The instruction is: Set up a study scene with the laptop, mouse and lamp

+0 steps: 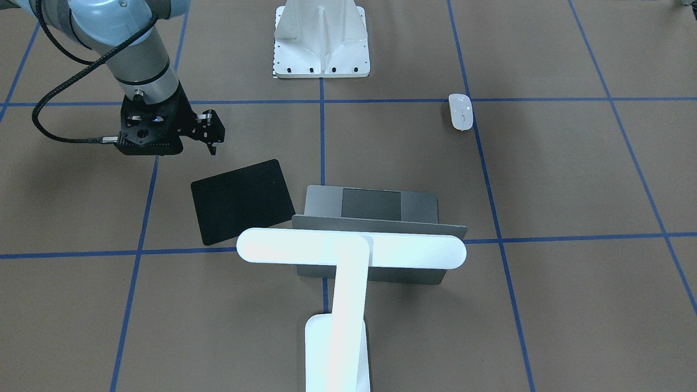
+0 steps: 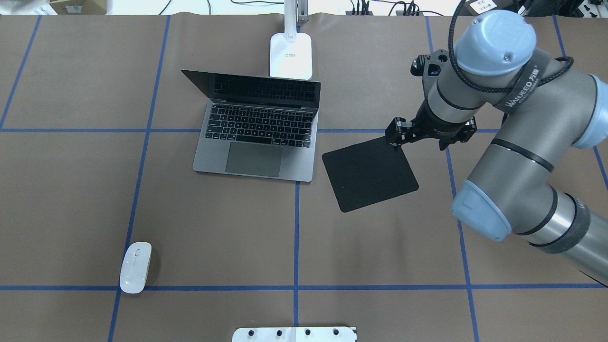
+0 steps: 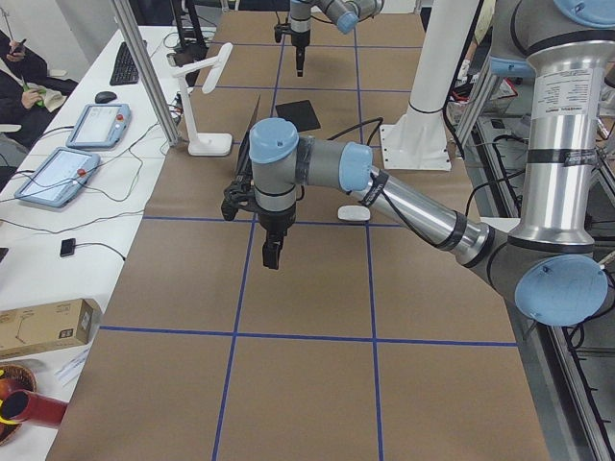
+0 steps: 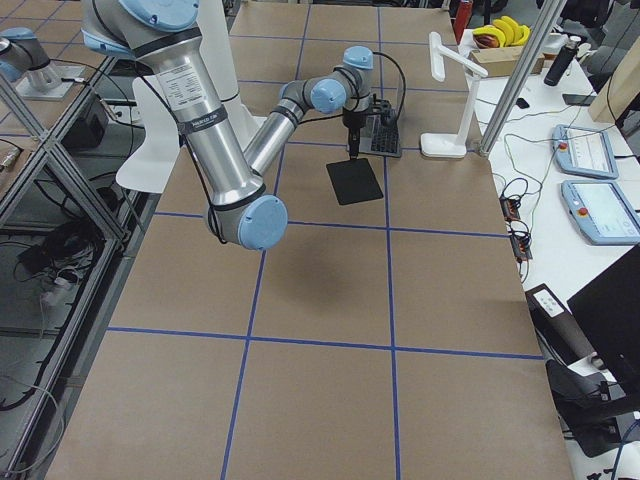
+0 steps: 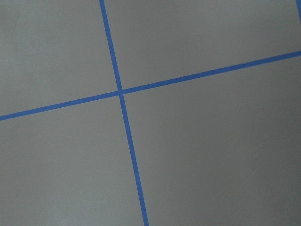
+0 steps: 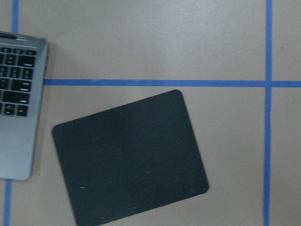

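The laptop [image 2: 256, 137] stands open at the table's far middle; in the front-facing view its palm rest [image 1: 321, 204] shows behind the lamp. The white lamp [image 1: 305, 246] reaches its light bar over the laptop's lid, and its base [image 2: 291, 54] sits behind the laptop. The white mouse [image 2: 135, 267] lies alone at the near left, but at the far right in the front-facing view [image 1: 460, 111]. My right gripper [image 2: 395, 140] hangs well above the black mouse pad's [image 2: 369, 173] far right corner, is open and holds nothing. My left gripper [image 3: 269, 254] hangs over bare table at the left end; it holds nothing, but I cannot tell whether it is open or closed.
The white ribbed pedestal [image 1: 321, 38] stands at the robot's edge of the table. The mouse pad [image 6: 129, 157] lies tilted just right of the laptop [image 6: 19, 117]. Blue tape lines [image 5: 121, 92] cross the brown table. Operator desks with tablets line the far side.
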Controlling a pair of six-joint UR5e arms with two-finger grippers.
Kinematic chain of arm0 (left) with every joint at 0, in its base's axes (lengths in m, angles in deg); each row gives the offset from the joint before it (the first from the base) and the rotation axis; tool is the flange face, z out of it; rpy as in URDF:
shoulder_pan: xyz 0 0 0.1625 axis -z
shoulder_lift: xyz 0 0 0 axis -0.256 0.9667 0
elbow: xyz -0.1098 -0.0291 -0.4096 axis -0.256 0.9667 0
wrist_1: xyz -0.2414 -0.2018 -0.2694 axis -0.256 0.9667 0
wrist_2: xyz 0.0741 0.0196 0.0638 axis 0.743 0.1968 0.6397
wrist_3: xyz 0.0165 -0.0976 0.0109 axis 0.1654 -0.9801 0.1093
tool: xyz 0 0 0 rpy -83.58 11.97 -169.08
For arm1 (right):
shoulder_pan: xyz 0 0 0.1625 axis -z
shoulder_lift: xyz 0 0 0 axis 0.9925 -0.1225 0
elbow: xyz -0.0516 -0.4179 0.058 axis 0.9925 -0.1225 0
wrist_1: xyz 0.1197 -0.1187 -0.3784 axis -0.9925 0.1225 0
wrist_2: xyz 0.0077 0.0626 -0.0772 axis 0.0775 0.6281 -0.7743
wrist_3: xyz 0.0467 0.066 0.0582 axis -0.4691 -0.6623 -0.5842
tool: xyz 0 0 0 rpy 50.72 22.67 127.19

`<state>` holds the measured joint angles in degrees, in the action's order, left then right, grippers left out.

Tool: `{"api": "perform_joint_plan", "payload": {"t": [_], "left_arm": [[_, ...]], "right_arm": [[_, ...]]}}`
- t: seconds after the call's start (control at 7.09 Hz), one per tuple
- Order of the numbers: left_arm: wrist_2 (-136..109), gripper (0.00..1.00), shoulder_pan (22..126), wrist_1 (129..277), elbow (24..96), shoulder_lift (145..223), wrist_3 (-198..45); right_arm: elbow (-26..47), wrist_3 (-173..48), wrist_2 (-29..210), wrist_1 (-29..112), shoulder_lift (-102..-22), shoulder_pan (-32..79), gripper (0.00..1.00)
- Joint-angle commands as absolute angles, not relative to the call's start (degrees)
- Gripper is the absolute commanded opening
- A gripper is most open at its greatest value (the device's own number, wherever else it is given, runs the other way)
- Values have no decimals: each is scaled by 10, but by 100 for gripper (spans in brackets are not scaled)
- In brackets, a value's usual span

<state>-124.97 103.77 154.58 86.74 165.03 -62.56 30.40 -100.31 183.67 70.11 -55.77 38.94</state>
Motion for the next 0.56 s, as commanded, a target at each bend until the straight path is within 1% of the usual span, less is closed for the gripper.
{"api": "perform_joint_plan", "payload": {"t": [0.0,0.14,0.42], "left_arm": [[-1272,100,1010,1547,870,1671,-701],[-1273,100,995,1549,871,1678,-733],[-1271,100,915,1548,907,1692,-835]], "right_arm": [[310,-957,1839,701,-610,378,100],[318,-941,1839,700,-634,374,100],[328,-890,1839,698,-685,360,100]]}}
